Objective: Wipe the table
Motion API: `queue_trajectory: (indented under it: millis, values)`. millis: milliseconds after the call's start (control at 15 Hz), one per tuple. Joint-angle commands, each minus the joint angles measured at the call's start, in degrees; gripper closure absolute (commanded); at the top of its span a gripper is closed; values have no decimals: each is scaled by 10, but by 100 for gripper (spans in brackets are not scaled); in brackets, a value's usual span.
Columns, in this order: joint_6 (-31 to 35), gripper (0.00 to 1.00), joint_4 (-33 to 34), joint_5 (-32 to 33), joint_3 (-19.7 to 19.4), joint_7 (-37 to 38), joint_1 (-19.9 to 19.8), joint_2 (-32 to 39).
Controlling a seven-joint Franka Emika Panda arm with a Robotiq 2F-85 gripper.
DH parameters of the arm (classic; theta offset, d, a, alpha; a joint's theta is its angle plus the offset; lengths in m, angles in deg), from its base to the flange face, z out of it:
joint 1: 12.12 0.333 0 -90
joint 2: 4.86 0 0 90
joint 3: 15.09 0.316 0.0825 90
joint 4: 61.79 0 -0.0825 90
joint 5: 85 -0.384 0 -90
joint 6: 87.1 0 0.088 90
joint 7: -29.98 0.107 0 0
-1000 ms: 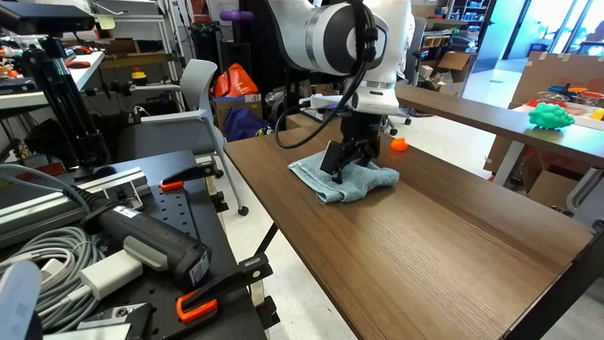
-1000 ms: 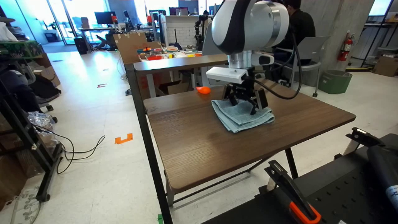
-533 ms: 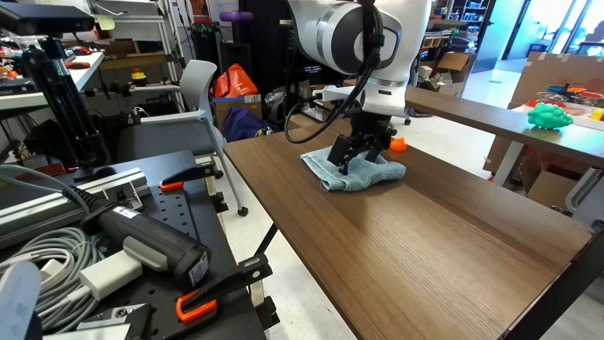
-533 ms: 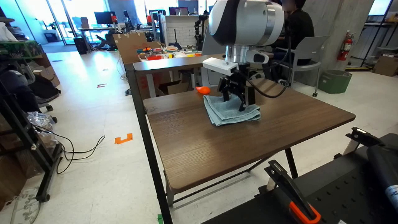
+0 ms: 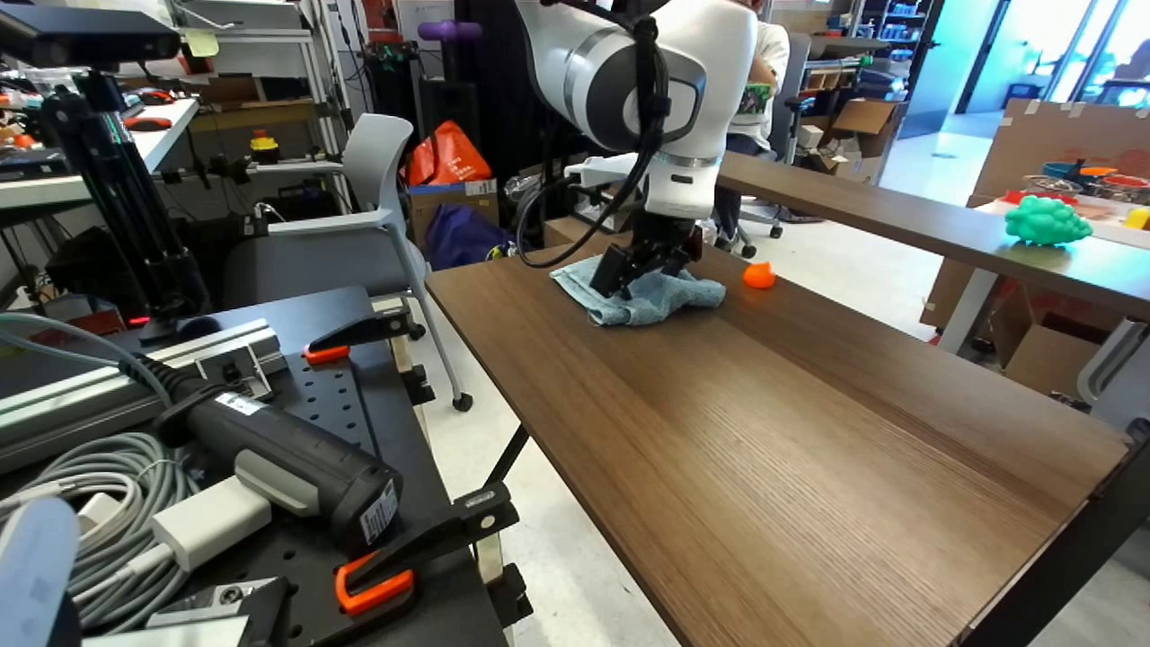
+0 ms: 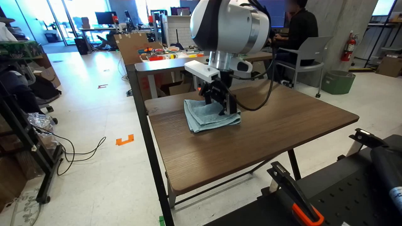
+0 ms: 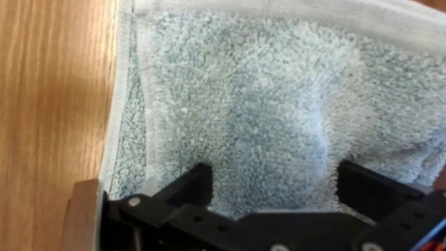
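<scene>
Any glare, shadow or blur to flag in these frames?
In both exterior views, the windows wash out and the far desk catches a sheen; in the wrist view, the table looks more orange, with streaky glare and a darker, likely shadowed patch beside the towel, and the pincer looks slightly soft-edged.

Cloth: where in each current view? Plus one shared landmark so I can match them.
In an exterior view: the cloth lies just right of and slightly above picture centre.
In an exterior view: the cloth lies near picture centre.
In the wrist view: the cloth fills most of the picture, with the table along the left.
Shared landmark: the end effector, at the cloth in both exterior views, along the bottom in the wrist view.
</scene>
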Motion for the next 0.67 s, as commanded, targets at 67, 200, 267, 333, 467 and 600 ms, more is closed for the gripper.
queue_trajectory:
  millis: [67, 200, 267, 333, 467, 600]
  values:
    - [87, 0, 44, -87, 66, -47, -26, 55]
    - [134, 0, 63, -115, 91, -67, -28, 76]
    - [161, 0, 75, -124, 100, -78, -25, 89]
    - [180, 0, 87, -128, 104, -84, -21, 100]
    - [206, 0, 115, -134, 112, -90, -22, 120]
    - [213, 0, 134, -137, 115, -89, -25, 131]
